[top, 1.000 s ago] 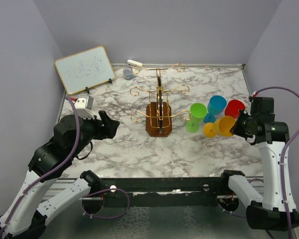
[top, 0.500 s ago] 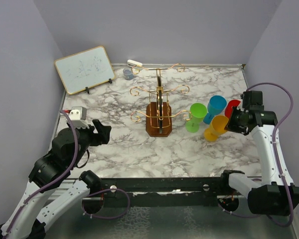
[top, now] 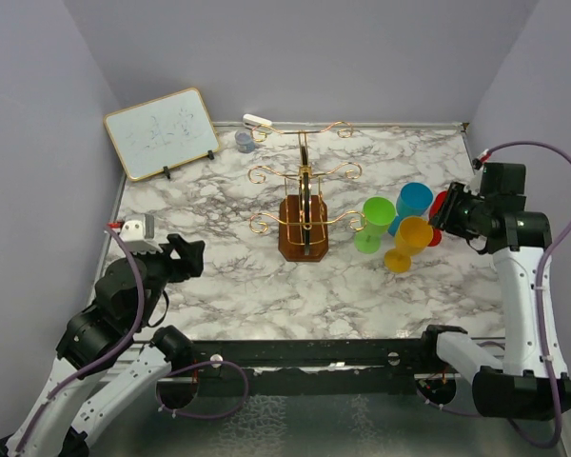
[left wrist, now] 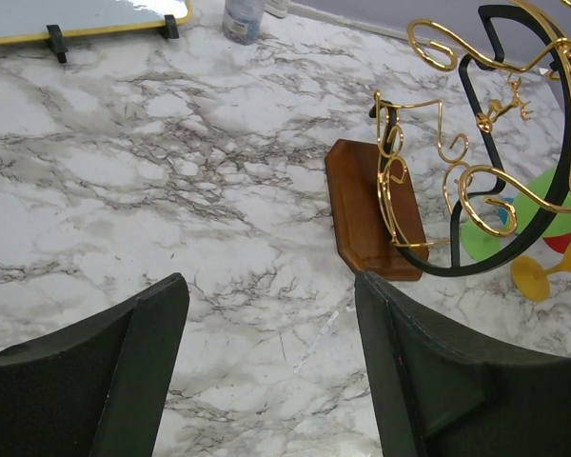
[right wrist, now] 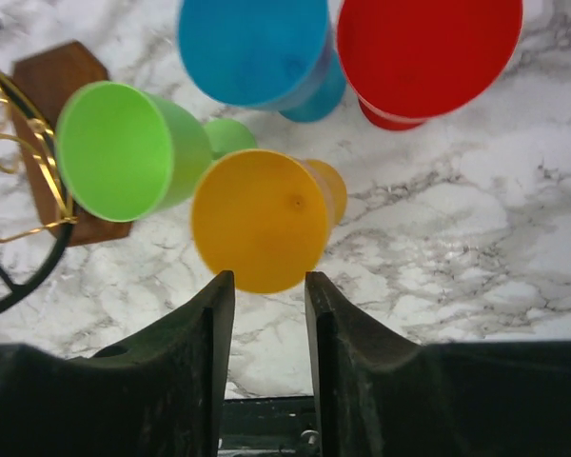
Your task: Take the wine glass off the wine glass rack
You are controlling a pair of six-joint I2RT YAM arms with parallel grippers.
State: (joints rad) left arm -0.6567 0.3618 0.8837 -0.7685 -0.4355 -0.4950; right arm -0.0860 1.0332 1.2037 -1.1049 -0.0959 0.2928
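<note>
The gold wire wine glass rack (top: 305,181) stands on its brown wooden base (top: 303,242) mid-table; no glass hangs on its arms. It also shows in the left wrist view (left wrist: 476,143). Right of it stand a green glass (top: 373,224), a blue glass (top: 413,203), a red glass (top: 444,205) and a yellow glass (top: 411,234). My right gripper (top: 442,221) is narrowly open just behind the yellow glass (right wrist: 257,219), whose rim is beyond my fingertips (right wrist: 219,295) and not clamped. My left gripper (top: 190,255) is wide open and empty over bare marble (left wrist: 271,314), left of the rack.
A whiteboard (top: 162,131) leans at the back left. A small grey-blue jar (top: 245,141) and a white object (top: 257,121) sit at the back wall. Side walls close in the table; a black rail runs along the near edge (top: 314,354).
The yellow glass went from lying tipped at my right gripper to standing upright. My right gripper rose and pulled back. My left arm drew back toward the near left.
</note>
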